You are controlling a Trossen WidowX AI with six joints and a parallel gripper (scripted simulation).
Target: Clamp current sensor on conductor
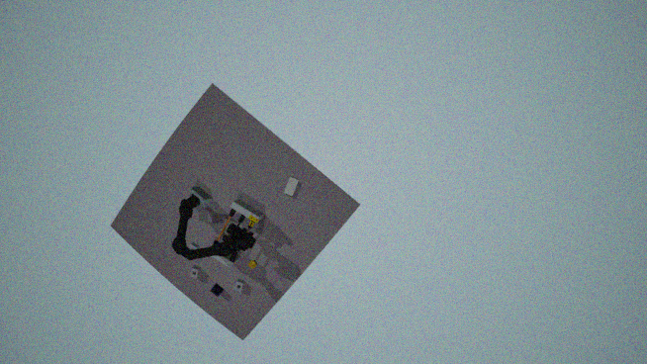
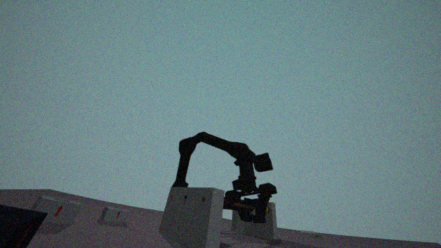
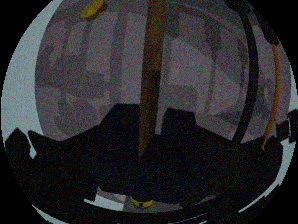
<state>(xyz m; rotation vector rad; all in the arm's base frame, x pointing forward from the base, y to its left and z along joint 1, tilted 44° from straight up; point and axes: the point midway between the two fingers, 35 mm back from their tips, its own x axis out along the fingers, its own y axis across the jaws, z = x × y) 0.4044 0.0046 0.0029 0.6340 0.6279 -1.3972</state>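
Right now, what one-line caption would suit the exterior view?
Black arm arches beyond a pale block, its gripper lowered beside an orange-brown conductor.

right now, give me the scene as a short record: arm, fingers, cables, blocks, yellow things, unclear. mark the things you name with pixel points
arm: black, bent over the cables, its reach ending between two grey blocks
fingers [image 2: 253,215]: shut on something dark, likely the sensor
cables: one orange [image 1: 226,226] [image 3: 277,85], one black [image 3: 253,75], one brown [image 3: 154,55] running down to the fingers
blocks: two upright, near one [image 2: 189,215], far one [image 2: 272,219]
yellow things: a round one [image 1: 252,264] [image 3: 93,9], a tag [image 1: 253,219]
unclear: latch, sensor arrow, which cable is LOAD
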